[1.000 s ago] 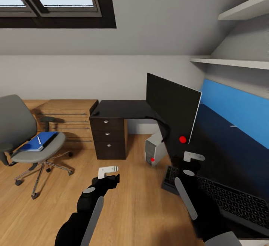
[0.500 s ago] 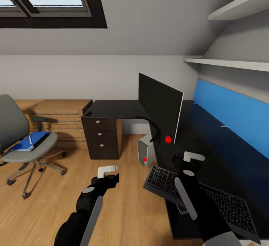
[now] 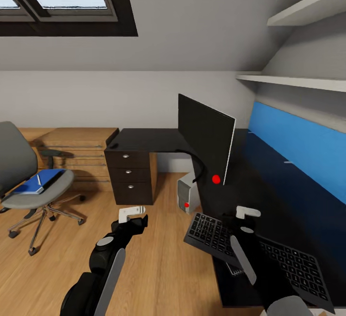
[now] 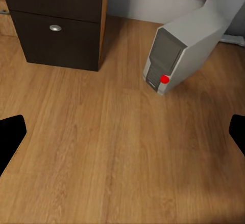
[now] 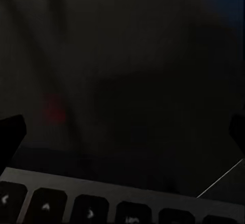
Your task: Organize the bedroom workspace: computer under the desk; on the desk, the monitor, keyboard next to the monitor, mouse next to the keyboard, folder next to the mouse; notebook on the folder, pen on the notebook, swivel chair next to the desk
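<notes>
The long black L-shaped desk surface (image 3: 154, 139) with its dark drawer unit (image 3: 129, 177) runs along the wall and down the right side of the head view. On it stands the wide black flat monitor (image 3: 205, 136), tilted, a red dot at its lower corner. Well apart, on the wooden floor (image 3: 163, 258), is the grey swivel chair (image 3: 24, 181) with black armrests. The slim black-keyed keyboard (image 3: 254, 253) lies at the surface's near edge, one corner overhanging the floor. The small silver-grey computer tower (image 4: 191, 37) leans on the floor under the surface, beside the drawers. The flat bright blue folder (image 3: 41, 181) lies on the chair seat, a thin white pen (image 3: 39, 180) on top. The left end effector (image 4: 122, 142) hovers over bare floor, fingers spread wide and empty. The right end effector (image 5: 122, 132), likewise spread and empty, hangs above the keyboard's far edge.
</notes>
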Controlling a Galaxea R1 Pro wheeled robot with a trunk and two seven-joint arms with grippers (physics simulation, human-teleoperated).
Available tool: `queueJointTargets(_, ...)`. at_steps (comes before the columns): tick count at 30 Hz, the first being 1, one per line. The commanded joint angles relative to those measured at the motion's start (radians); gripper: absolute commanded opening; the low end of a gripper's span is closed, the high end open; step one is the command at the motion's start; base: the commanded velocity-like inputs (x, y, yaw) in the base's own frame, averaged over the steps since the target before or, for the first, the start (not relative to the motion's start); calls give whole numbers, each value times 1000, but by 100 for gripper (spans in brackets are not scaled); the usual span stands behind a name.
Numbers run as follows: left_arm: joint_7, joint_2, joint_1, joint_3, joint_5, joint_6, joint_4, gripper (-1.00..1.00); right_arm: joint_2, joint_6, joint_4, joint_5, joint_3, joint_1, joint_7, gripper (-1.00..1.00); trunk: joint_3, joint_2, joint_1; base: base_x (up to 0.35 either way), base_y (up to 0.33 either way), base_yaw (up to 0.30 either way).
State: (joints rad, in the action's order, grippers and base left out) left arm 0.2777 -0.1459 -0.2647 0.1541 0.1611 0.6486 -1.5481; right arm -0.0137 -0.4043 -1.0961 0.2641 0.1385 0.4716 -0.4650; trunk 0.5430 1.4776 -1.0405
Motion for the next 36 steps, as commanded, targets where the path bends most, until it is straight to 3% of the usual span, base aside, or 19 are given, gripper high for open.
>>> queueJointTargets(1,9,0,-1,1,11,3,-1,100,-4,-3,10,9,2,3,-8,100,1,1,0,0,0,0)
queueJointTargets(4,9,0,-1,1,11,3,-1,100,-9,-3,78,10,-20,35,25,100,1,1,0,0,0,0)
queueJointTargets(9,9,0,-1,1,11,3,-1,100,-12,-12,216,8,-88,153,118,100,1,1,0,0,0,0)
queueJointTargets(15,9,0,-1,1,11,4,-1,100,-12,-26,224,8,-92,167,120,100,1,1,0,0,0,0)
queueJointTargets(19,9,0,-1,1,11,5,1,100,-10,-98,226,10,-109,191,120,100,1,1,0,0,0,0)
queueJointTargets(24,9,0,-1,1,11,5,3,100,-7,-171,225,10,-190,199,122,100,1,1,0,0,0,0)
queueJointTargets(36,9,0,-1,1,11,5,6,100,-2,-183,225,9,-215,199,122,100,1,1,0,132,0,0)
